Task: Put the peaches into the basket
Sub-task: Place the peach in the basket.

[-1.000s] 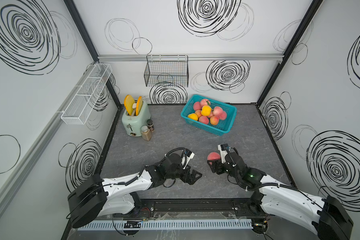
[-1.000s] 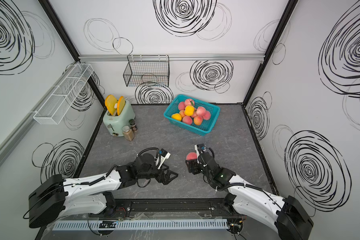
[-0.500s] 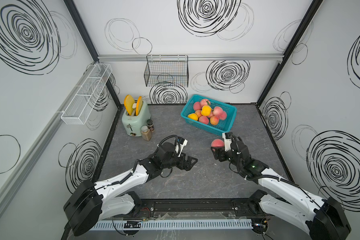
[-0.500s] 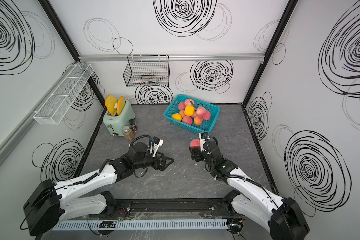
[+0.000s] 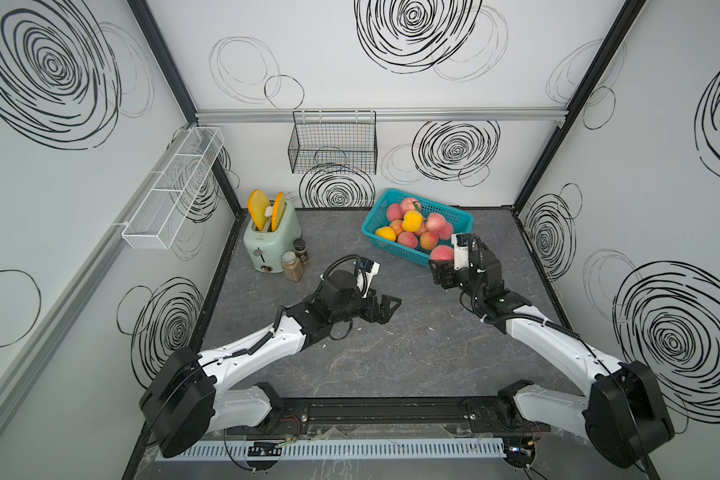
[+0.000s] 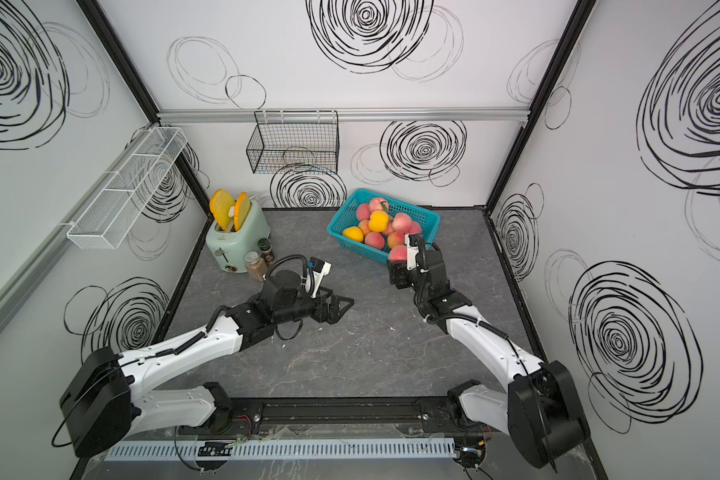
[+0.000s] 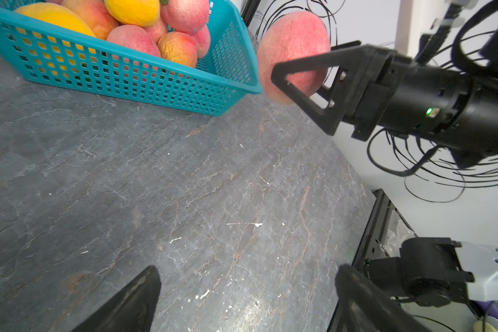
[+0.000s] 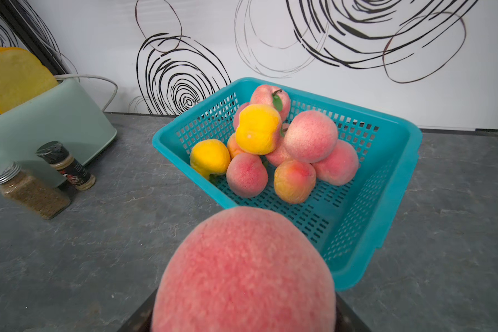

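Pink-red peach [image 5: 441,252], gripped in right claw [image 5: 438,262], right of frame centre, just beside turquoise basket [image 5: 391,247]; left claw [image 5: 387,309] wide, empty.

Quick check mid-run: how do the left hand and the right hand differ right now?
The left hand is open and empty; the right hand is shut on a pink peach. The left hand hangs over bare tabletop near the middle; the right hand is raised at the near corner of the turquoise basket. Both are the same black build.
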`<state>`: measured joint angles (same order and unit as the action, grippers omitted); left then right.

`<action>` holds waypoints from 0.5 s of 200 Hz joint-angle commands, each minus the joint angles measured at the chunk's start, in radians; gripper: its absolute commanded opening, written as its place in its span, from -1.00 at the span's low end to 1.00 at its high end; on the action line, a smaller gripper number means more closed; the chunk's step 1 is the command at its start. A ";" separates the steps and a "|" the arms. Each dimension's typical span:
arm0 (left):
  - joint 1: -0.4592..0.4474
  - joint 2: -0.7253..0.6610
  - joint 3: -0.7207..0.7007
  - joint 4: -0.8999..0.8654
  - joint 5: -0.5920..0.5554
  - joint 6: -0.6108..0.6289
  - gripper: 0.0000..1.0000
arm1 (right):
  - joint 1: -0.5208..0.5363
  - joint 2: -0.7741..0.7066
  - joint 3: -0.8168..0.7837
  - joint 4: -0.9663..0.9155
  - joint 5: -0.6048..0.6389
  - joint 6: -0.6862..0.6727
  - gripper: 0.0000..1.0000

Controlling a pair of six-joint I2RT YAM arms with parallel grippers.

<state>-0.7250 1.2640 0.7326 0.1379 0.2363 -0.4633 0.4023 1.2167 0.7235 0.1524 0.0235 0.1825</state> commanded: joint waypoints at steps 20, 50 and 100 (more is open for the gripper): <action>0.030 0.082 0.067 0.144 0.004 0.002 0.97 | -0.050 0.104 0.095 0.092 -0.051 -0.039 0.35; 0.039 0.139 0.118 0.169 0.023 0.003 0.97 | -0.072 0.179 0.127 0.157 -0.055 -0.018 0.35; 0.051 0.187 0.160 0.181 0.044 0.009 0.97 | -0.091 0.312 0.213 0.192 -0.074 -0.003 0.34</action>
<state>-0.6872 1.4322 0.8616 0.2543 0.2581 -0.4633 0.3206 1.4857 0.8890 0.2882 -0.0303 0.1719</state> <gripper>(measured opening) 0.984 0.750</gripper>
